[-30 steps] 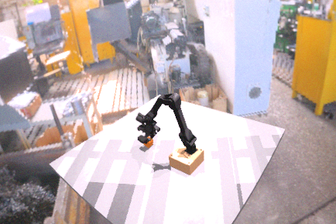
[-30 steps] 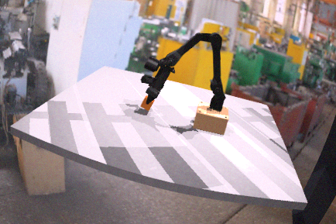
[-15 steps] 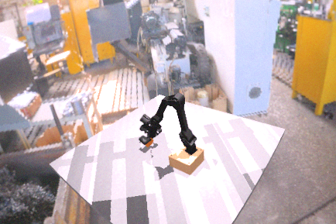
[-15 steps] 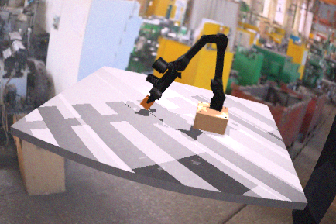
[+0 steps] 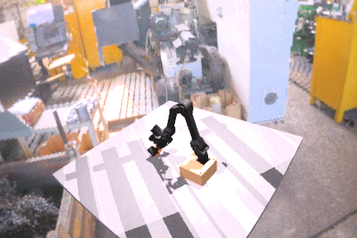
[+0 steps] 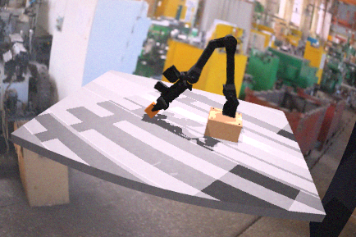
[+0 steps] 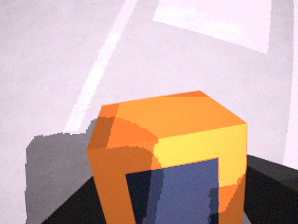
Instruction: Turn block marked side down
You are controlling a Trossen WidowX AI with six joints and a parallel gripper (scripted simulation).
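An orange block (image 5: 158, 151) (image 6: 150, 111) (image 7: 175, 117) is held tilted at or just above the table (image 5: 222, 212) (image 6: 143, 162); a small gap cannot be ruled out or confirmed. Its marked side, a dark blue rectangle (image 7: 185, 187) with an orange border, faces back toward the wrist camera, between the fingers. My gripper (image 5: 155, 150) (image 6: 153, 108) (image 7: 166, 172) is shut on the block, with one black finger at each side in the wrist view. The gripper slants downward and outward from the arm. The block's underside is hidden.
The arm's base stands on a light wooden box (image 5: 198, 175) (image 6: 223, 129), to the right of the block in the top and exterior views. The table's edges drop off to the floor. Shadows of the arm and block lie on the table.
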